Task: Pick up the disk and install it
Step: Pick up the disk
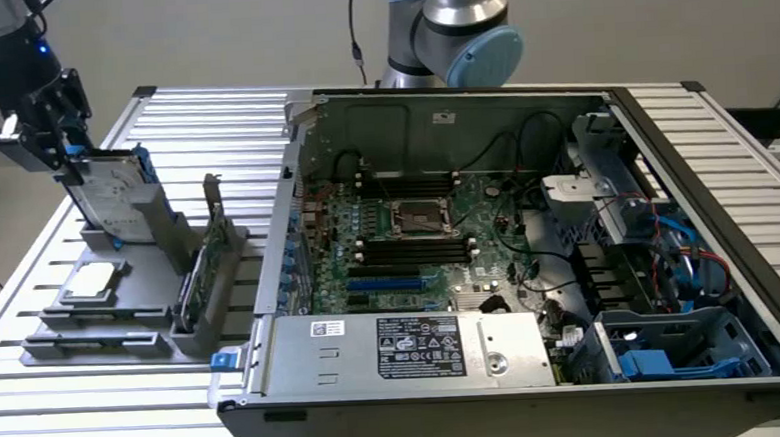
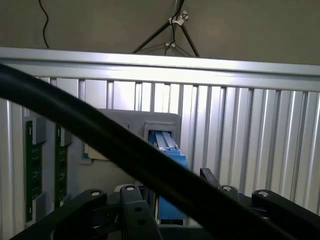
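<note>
Currently, the disk [image 1: 112,198] is seated upright in the grey fixture [image 1: 128,314] on the slatted tabletop [image 1: 53,416], at nine o'clock from the open computer case [image 1: 439,116] in the exterior view. The hand [image 1: 69,153] is positioned at the disk's upper edge, at eleven o'clock from its label face. It is released: the jaws are spread wide and nothing is grasped. In the wrist view, the blue rail [image 2: 168,150] of the disk is seen between the black finger links [image 2: 125,200].

Step in hand, as judged: the grasp on the disk.
1. The hand is best centred over the disk's narrow top, so that both pads meet the flat faces and not the blue rail.
2. The approach is to be kept in line with the fixture slot; a tilted descent is likely to wedge the disk against the slot walls.
3. The black cable [image 2: 100,145] crossing the wrist view is to be kept out of the jaws.
4. Closure is advised only once the disk's edge is well between the fingers.

Inventory, as counted:
- disk: one
- hand: one
- processor chip [image 1: 93,281]: one, flat on the fixture at six o'clock from the disk
- green circuit cards [image 2: 33,170]: three, standing on edge
- computer case: one
- power supply [image 1: 411,346]: one
</note>
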Available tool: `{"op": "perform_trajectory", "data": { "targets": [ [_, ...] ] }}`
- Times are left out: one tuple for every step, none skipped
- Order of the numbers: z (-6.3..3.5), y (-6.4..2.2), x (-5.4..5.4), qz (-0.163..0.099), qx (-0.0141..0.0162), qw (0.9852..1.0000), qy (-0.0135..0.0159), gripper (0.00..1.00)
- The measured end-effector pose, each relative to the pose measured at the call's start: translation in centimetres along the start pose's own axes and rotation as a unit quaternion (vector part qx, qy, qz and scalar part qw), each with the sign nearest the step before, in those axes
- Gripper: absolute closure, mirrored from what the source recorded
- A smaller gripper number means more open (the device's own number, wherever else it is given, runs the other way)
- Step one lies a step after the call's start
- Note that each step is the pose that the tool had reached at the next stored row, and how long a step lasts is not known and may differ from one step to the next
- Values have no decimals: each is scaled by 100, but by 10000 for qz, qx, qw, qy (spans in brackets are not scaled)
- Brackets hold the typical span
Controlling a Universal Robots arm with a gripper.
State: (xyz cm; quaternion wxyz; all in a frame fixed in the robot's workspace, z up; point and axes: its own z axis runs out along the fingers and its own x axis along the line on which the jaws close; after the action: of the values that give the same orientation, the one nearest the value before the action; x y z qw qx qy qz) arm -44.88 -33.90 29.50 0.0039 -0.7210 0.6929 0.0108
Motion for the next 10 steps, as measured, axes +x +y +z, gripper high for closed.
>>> {"op": "perform_trajectory", "data": {
  "targets": [
    [5, 1, 0, 6, 0, 10000, -2, 46],
    [10, 1, 1, 12, 1, 10000, -4, 46],
    [14, 2, 3, 18, 1, 10000, -5, 46],
    [17, 2, 6, 24, 2, 10000, -8, 46],
    [19, 4, 10, 31, 2, 10000, -11, 46],
    [21, 4, 14, 38, 4, 10000, -15, 46],
    [22, 5, 18, 44, 5, 10000, -19, 46],
    [22, 6, 23, 49, 6, 10000, -21, 46],
    [23, 7, 28, 52, 8, 10000, -22, 46],
    [24, 9, 33, 54, 10, 10000, -22, 46]
  ]
}}
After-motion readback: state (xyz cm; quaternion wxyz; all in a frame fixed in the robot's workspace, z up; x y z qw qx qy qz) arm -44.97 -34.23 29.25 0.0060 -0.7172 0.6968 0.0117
